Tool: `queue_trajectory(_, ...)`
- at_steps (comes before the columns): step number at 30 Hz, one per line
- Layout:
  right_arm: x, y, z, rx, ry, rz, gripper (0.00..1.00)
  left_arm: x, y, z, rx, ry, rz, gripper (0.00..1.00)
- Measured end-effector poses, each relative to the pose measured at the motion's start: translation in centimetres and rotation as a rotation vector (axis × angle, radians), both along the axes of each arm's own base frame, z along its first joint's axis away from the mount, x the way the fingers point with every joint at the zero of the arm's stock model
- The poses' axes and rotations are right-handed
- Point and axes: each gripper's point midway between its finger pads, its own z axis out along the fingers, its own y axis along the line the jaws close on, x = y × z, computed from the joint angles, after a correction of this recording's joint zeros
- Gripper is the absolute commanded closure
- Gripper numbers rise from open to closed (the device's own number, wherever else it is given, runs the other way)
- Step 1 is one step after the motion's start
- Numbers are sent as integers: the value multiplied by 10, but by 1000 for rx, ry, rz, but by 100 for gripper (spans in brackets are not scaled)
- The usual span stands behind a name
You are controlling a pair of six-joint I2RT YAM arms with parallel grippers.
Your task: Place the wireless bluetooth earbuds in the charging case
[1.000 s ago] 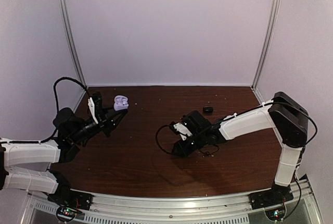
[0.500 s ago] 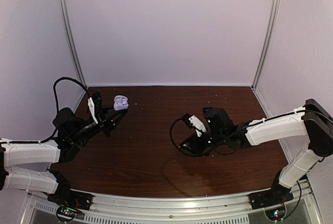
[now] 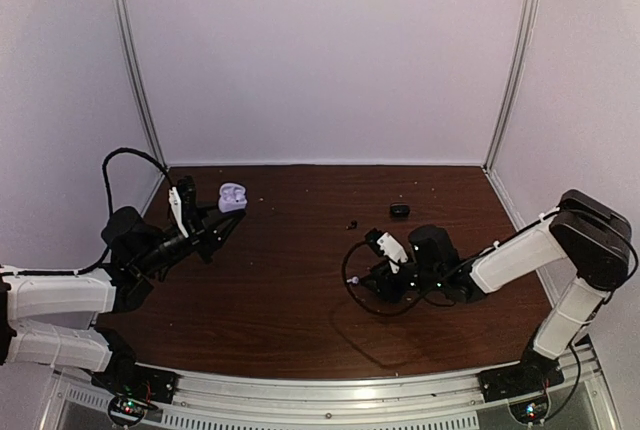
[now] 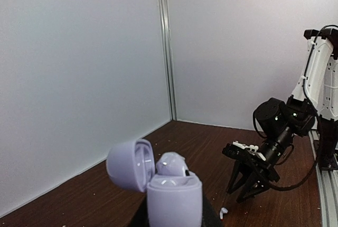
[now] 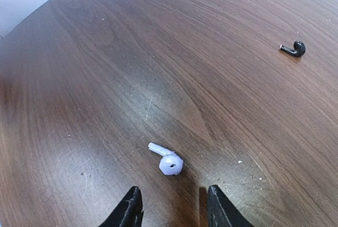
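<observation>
My left gripper (image 3: 222,216) is shut on an open lilac charging case (image 3: 232,196), held up above the table's far left. In the left wrist view the case (image 4: 174,198) has its lid (image 4: 128,163) swung back and one lilac earbud (image 4: 171,164) seated in it. A second lilac earbud (image 5: 170,162) lies loose on the table just ahead of my open, empty right gripper (image 5: 173,208). It also shows in the top view (image 3: 346,277) beside that gripper (image 3: 365,285). A black earbud (image 5: 293,48) lies further off, also seen from above (image 3: 351,224).
A small black case (image 3: 400,210) sits on the brown table (image 3: 300,310) behind the right arm. A black cable (image 3: 350,285) loops round the right wrist. White walls and metal posts (image 3: 133,60) close in the back and sides. Crumb-like specks dot the wood.
My right arm has swung aside, so its open gripper now sits low just behind the loose lilac earbud. The black earbud and black case are uncovered. The left arm has not moved.
</observation>
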Motion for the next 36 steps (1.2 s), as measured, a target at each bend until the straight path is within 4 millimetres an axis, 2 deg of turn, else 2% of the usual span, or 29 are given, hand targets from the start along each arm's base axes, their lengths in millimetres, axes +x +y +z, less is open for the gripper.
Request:
queue_trajectory(10, 3, 3, -17, -34, -101, 64, 60, 0, 0, 1, -2, -3, 0, 100)
queue_trajectory(16, 1, 6, -35, -80, -129, 123, 60, -1, 0, 2, -5, -7, -2, 100)
queue_trajectory(28, 12, 21, -34, -77, -186, 170, 67, -1, 0, 2, -5, -8, -3, 100)
queue_trajectory(36, 9, 24, -34, -66, -189, 192, 78, -1, 0, 2, -4, -8, -3, 100)
